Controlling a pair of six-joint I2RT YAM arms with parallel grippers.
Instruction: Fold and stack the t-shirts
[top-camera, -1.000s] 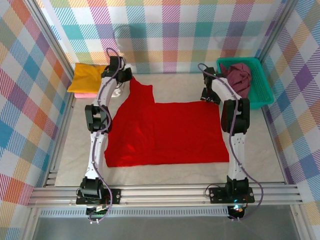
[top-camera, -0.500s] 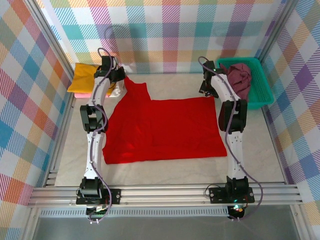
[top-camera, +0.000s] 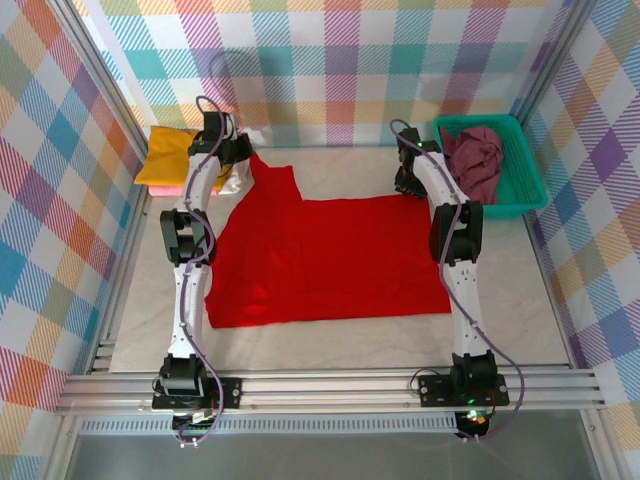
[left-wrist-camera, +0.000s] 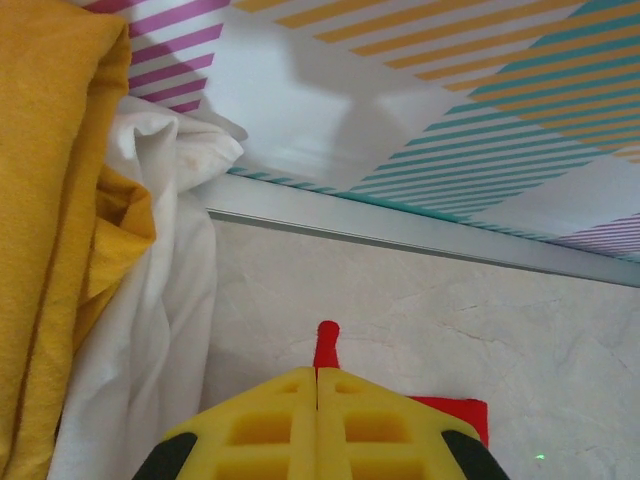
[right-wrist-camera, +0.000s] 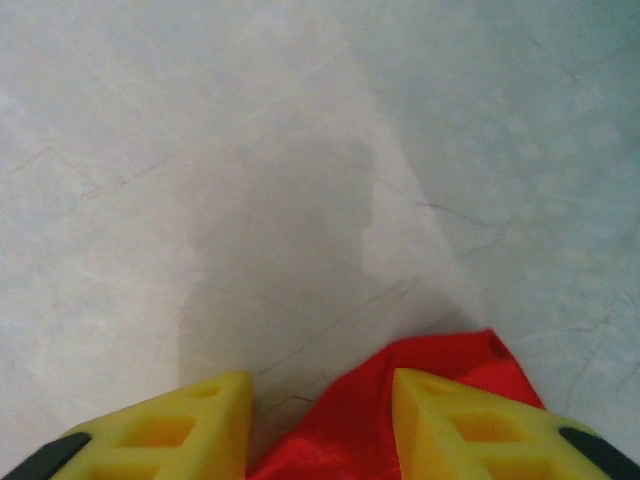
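Left fingers (left-wrist-camera: 290, 425) pinched shut on red shirt (top-camera: 330, 255) corner, likely spreading it flat; right fingers (right-wrist-camera: 170, 430) wide apart astride far corner.

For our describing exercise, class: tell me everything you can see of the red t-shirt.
The red t-shirt is plain, soft-looking cloth, spread nearly flat on the table, a narrow part jutting out far left. The left gripper, jaws shut, pinches that part; the right gripper, jaws open, straddles the far-right corner.
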